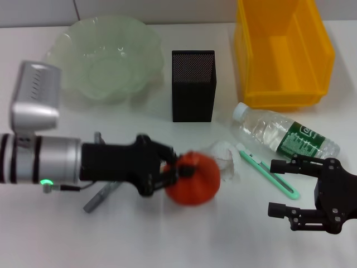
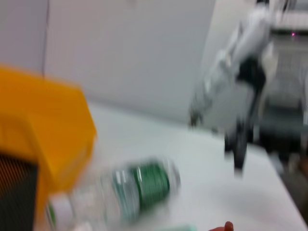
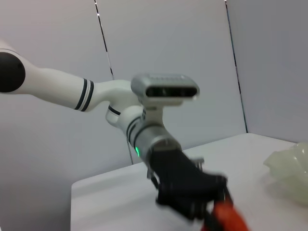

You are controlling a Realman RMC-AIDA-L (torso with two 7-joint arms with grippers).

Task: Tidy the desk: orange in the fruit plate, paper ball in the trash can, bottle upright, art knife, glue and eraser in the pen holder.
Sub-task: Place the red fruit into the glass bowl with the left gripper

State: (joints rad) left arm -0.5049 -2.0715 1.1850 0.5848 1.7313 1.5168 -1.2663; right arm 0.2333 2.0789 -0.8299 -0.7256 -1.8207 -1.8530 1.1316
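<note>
Gripping the round red-orange dimpled orange (image 1: 195, 177), left claw (image 1: 174, 169) looks clamped on it, in front of the black mesh pen holder (image 1: 193, 85). Lift clear before swinging to the pale green scalloped fruit plate (image 1: 106, 56). Right claw (image 1: 281, 187) idle, fingers apart, near the art knife.

One orange (image 1: 195, 180), one fruit plate (image 1: 75, 47), one trash can (image 1: 321, 50), one bottle (image 1: 284, 137), one art knife (image 1: 270, 173), one glue (image 1: 100, 196), one pen holder (image 1: 193, 86), two claws: left claw (image 1: 174, 170), right claw (image 1: 276, 187).
</note>
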